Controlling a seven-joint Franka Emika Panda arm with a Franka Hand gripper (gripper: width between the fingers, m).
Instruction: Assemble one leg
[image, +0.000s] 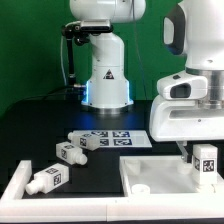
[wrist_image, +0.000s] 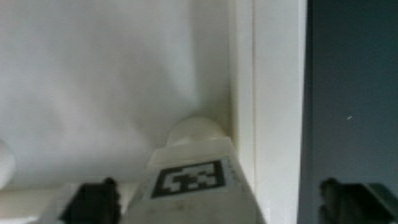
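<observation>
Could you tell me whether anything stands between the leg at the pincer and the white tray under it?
Nothing visible does. The leg between the fingers of the pincer points its narrow end into the socket in the tray's corner. Only the raised rim runs close beside it.

Arm (image: 105, 65) based at centre rear, its forward end hanging down at the exterior view's right. Wrist vertical, gripper (image: 202, 150) pointing straight down. Fingers (wrist_image: 93, 202) spread apart, tips level, not closed.
</observation>
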